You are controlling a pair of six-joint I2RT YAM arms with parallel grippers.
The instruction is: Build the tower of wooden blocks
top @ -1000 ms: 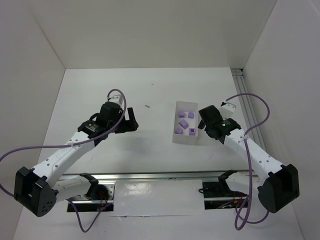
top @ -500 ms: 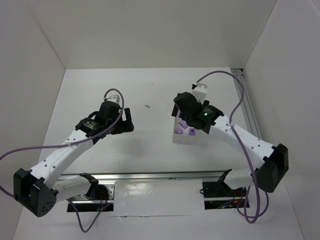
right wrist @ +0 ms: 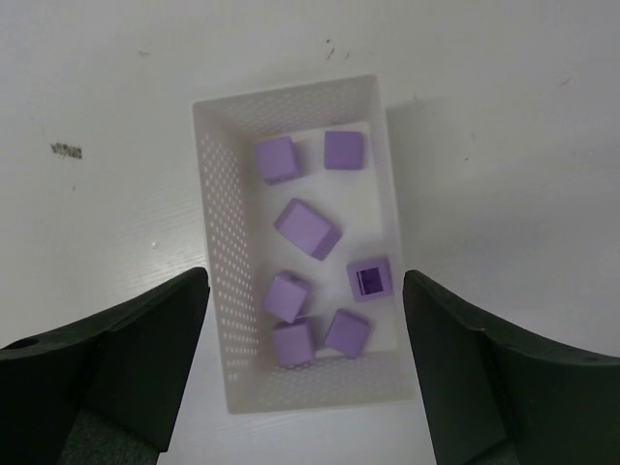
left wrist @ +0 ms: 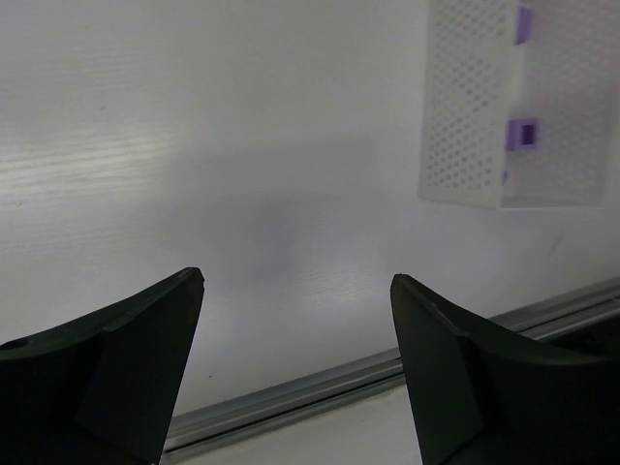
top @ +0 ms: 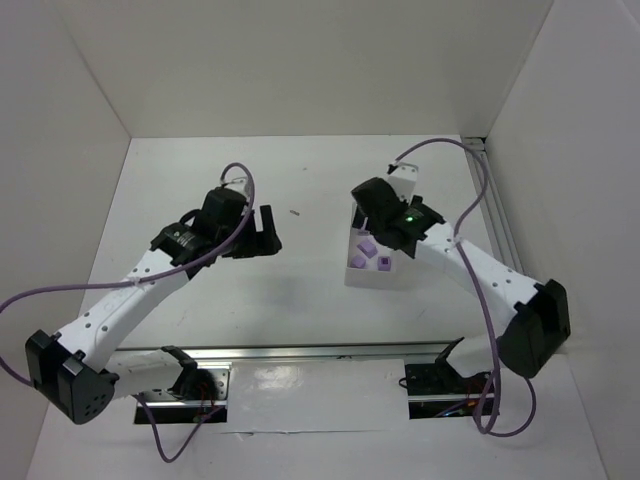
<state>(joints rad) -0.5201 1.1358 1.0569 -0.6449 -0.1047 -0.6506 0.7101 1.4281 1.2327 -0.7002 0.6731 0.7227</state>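
Several lilac wood blocks (right wrist: 307,229) lie loose in a white perforated tray (right wrist: 219,252); one block (right wrist: 369,279) shows a square hollow. No tower stands anywhere in view. My right gripper (right wrist: 305,281) is open and empty, hovering above the tray with a finger on each side of it. In the top view it (top: 368,208) covers the tray's far end, and three blocks (top: 366,246) show in the tray (top: 376,279). My left gripper (top: 262,236) is open and empty over bare table, left of the tray. Its wrist view (left wrist: 295,279) shows the tray (left wrist: 465,116) at upper right.
A small dark speck (top: 296,212) lies on the white table behind the left gripper. A metal rail (top: 300,352) runs along the near edge and another (top: 490,200) along the right side. White walls enclose the table.
My right arm has swung left and forward, from beside the tray's right side to above its far end. My left gripper has shifted slightly up and right.
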